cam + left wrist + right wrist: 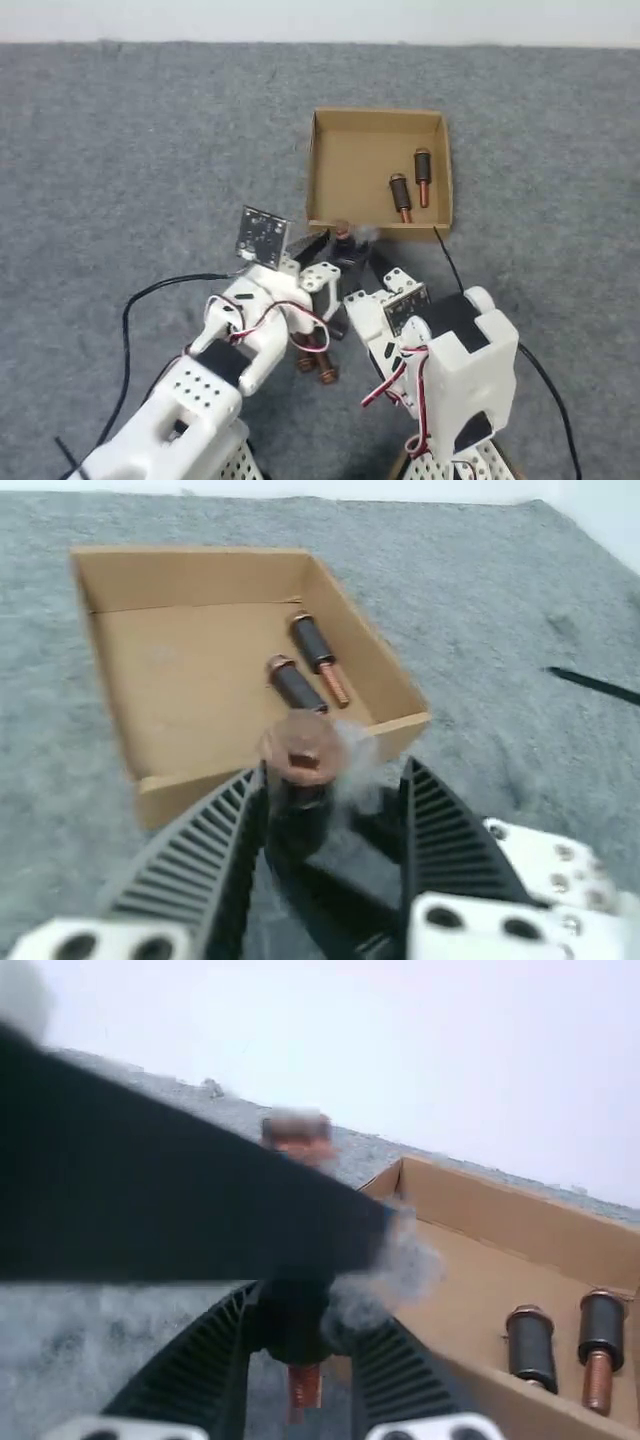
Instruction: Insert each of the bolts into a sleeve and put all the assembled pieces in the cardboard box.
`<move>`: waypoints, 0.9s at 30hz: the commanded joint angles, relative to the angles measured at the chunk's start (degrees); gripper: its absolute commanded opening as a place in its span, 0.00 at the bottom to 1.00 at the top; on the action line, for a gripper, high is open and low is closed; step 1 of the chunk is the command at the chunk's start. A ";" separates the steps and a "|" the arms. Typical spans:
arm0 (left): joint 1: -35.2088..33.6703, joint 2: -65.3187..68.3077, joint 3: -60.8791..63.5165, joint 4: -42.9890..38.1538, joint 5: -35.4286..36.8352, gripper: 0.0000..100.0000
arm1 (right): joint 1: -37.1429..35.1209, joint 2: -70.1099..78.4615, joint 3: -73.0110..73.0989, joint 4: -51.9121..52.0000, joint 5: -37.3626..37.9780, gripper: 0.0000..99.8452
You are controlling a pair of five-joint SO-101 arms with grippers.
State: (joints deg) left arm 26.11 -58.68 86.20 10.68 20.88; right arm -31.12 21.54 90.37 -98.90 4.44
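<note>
Right gripper (310, 1318) clamped on sleeve (290, 1330), bolt (295, 1132) through; my left gripper (333, 772) spread. Looks light, stiff, slick: I'd grip mid-sleeve.

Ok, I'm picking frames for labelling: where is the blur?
Left wrist view: the near bolt is smeared, the box fairly sharp. Right wrist view: a dark unfocused band crosses close up, bolt head blurred. High view: a pale smear at the box's near wall.

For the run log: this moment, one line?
right gripper: shut on sleeve, bolt inserted | left gripper: open | box: two pieces
</note>
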 commanded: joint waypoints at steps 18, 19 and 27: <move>-5.27 -25.32 -2.59 15.82 0.53 0.20 | 1.01 -2.51 -1.49 -1.89 1.32 0.01; -6.24 -25.32 -2.86 15.82 0.53 0.20 | 1.01 -2.51 -1.49 -1.89 1.32 0.01; -12.48 -25.41 -3.12 16.09 0.53 0.10 | 2.33 -2.68 -1.58 -1.89 1.05 0.01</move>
State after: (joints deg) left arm 15.21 -82.42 86.37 26.68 20.79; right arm -29.63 21.54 90.37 -98.90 4.44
